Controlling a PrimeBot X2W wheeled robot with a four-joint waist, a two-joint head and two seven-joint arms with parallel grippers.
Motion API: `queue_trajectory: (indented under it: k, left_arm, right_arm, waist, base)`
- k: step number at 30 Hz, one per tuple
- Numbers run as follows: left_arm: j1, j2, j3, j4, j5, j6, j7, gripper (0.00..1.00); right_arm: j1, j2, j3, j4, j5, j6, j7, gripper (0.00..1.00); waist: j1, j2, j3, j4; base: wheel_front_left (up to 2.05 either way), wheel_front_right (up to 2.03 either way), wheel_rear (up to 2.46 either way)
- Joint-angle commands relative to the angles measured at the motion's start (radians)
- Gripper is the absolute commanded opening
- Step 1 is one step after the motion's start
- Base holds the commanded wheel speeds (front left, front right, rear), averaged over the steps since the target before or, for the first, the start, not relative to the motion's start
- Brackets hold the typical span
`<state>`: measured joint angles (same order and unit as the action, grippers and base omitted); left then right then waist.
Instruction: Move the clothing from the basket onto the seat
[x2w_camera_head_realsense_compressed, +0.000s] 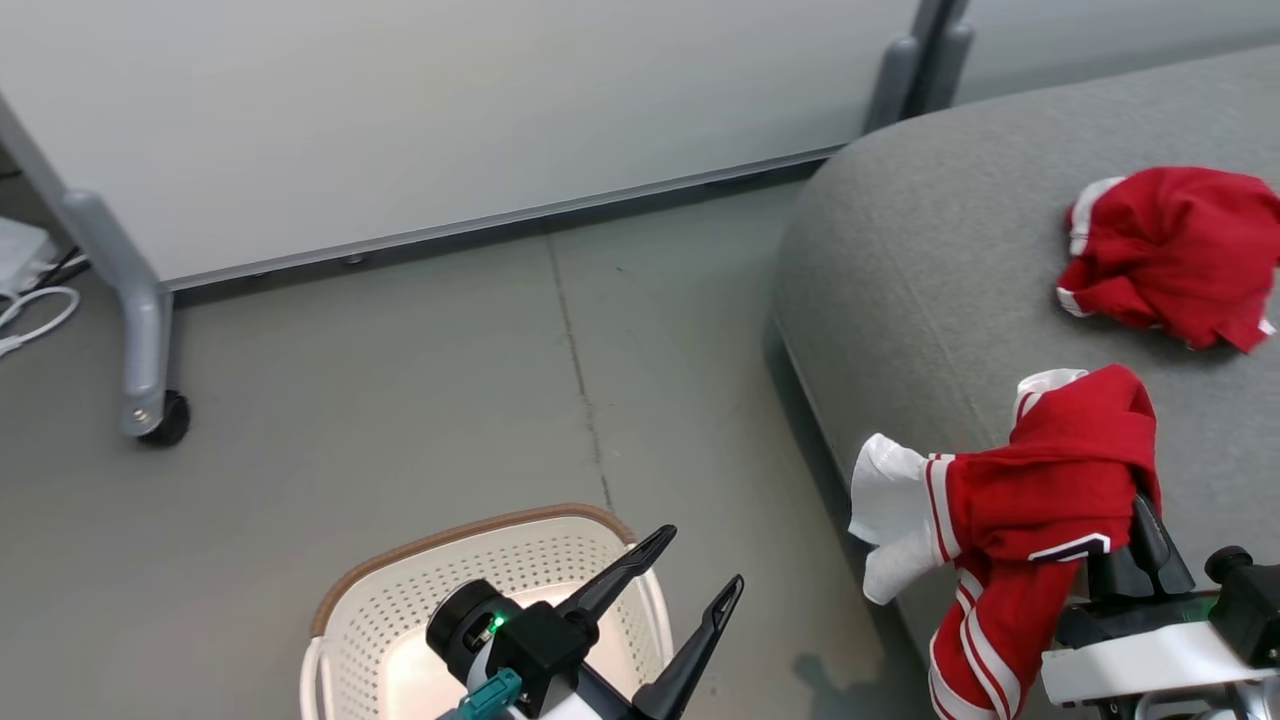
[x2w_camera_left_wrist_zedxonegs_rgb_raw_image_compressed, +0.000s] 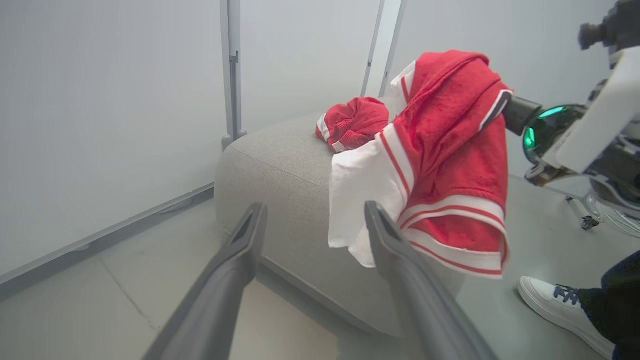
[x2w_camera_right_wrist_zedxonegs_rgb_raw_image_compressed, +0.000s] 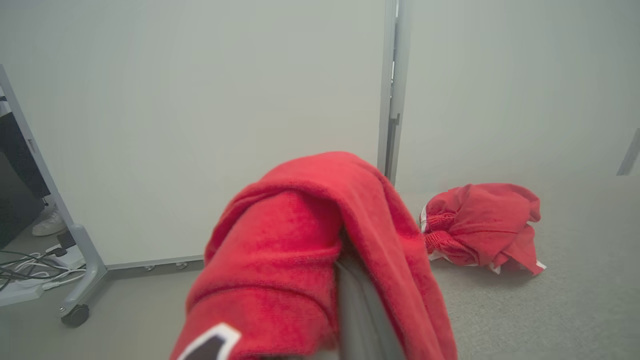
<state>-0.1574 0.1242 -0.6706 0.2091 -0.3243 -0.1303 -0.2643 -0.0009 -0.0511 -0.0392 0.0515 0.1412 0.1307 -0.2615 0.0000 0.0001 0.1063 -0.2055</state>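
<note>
Conceivably the red jersey (x2w_camera_head_realsense_compressed: 1040, 490), seemingly pinched by the closed right gripper (x2w_camera_head_realsense_compressed: 1150, 545) at lower right, slides off the seat (x2w_camera_head_realsense_compressed: 950, 260) edge on release; left gripper (x2w_camera_head_realsense_compressed: 700, 560) gapes empty.

The left tool (x2w_camera_head_realsense_compressed: 697, 562), two long dark fingers on a black wrist, points up and to the right, jaws spread wide and holding nothing. The right tool (x2w_camera_head_realsense_compressed: 1148, 540) points upward from its white forearm, jaws pinched together on a red-and-white fabric garment (x2w_camera_head_realsense_compressed: 1040, 480).
</note>
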Motion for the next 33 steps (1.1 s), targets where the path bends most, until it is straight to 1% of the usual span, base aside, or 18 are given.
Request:
queue_trajectory:
  k: [1,11,18,26,33]
  left_arm:
    - [-0.016,0.007,0.001,-0.002,0.006,0.0,0.0,1.0]
    - [-0.026,0.009,-0.01,-0.008,0.009,0.0,0.0,1.0]
    - [-0.037,0.017,-0.029,-0.011,0.015,0.0,0.0,1.0]
    - [-0.041,0.017,-0.046,-0.013,0.014,0.0,0.0,1.0]
    - [-0.044,0.021,-0.066,-0.009,0.012,0.0,0.0,1.0]
  right_arm:
    - [-0.007,-0.004,0.0,-0.002,0.004,0.0,-0.005,0.0]
    - [-0.008,-0.002,0.006,-0.012,0.018,0.0,-0.005,0.0]
    - [-0.001,-0.001,0.009,-0.015,0.041,0.0,-0.005,0.0]
    - [0.003,-0.001,0.001,-0.013,0.063,0.0,-0.005,0.0]
    - [-0.016,-0.001,-0.015,-0.021,0.051,0.0,-0.005,0.0]
  waist:
    - [0.0,-0.0001,0.006,-0.044]
    - [0.0,-0.0001,0.031,-0.185]
    - [0.0,-0.0001,0.044,-0.252]
    - [0.0,-0.0001,0.053,-0.276]
    - [0.0,-0.0001,0.05,-0.261]
  base:
    - [0.0,0.0,0.0]
    - [0.0,0.0,0.0]
    - [0.0,0.0,0.0]
    - [0.0,0.0,0.0]
    - [0.0,0.0,0.0]
